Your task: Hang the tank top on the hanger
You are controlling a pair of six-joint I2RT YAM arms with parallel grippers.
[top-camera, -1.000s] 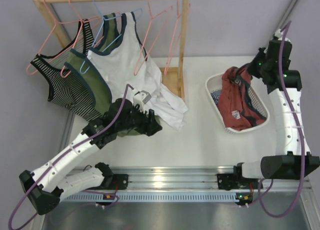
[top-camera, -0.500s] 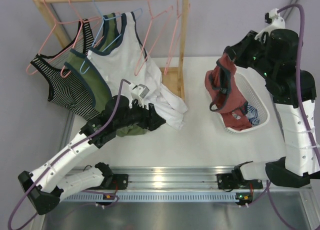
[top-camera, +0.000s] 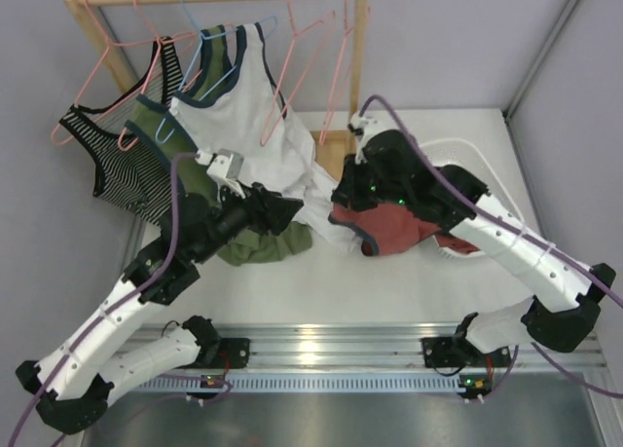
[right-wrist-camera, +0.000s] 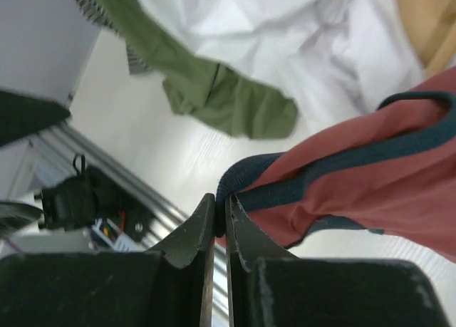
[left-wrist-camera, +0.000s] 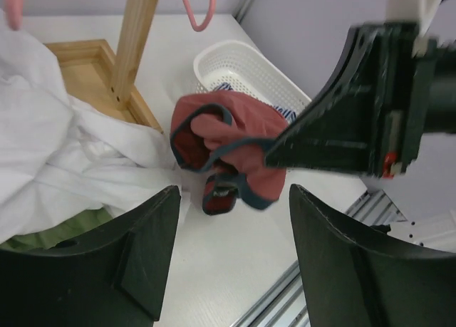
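The rust-red tank top with navy trim hangs bunched from my right gripper over the middle of the table. In the right wrist view that gripper is shut on the navy trim of the tank top. My left gripper is open and empty just left of it. In its wrist view the left gripper faces the tank top, a short gap away. Two empty pink hangers hang on the rail above; a pink hanger's lower curve shows in the left wrist view.
A wooden rack holds a striped top, an olive top and a white top on a blue hanger. A white basket sits right, mostly behind my right arm. Rack base lies beside the white cloth.
My right arm has lifted the tank top out of the basket and carried it left to the table's middle. My left gripper has risen and turned toward it.
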